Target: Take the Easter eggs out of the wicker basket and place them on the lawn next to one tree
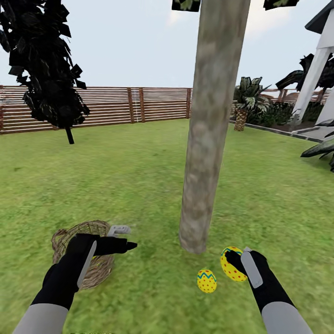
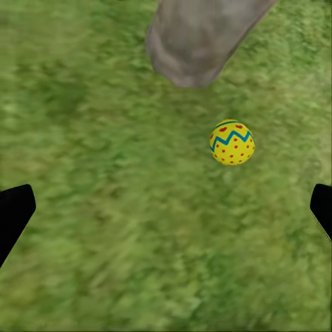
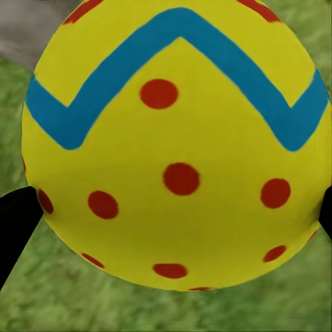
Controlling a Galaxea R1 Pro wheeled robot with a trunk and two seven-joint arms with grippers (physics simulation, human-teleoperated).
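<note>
1. Right pincer [image 1: 237, 263] closed around an Easter egg [image 1: 230, 264], held low over the lawn [image 1: 139, 176] just right of the tree [image 1: 206, 139] base. In the right wrist view the held egg [image 3: 176, 145] sits between the two dark fingertips [image 3: 15, 221].
2. Second egg [image 1: 206, 280] lies on the grass near the trunk foot, just left of the held one; seen also in the left wrist view [image 2: 232, 142], close to the trunk base [image 2: 197, 41].
3. Left pincer [image 1: 123, 237] spread wide, holding nothing, over the grass just right of the wicker basket [image 1: 83, 257], which stands on the lawn left of the tree.
4. Basket contents mostly hidden by the left arm; cannot tell whether an egg is inside.
</note>
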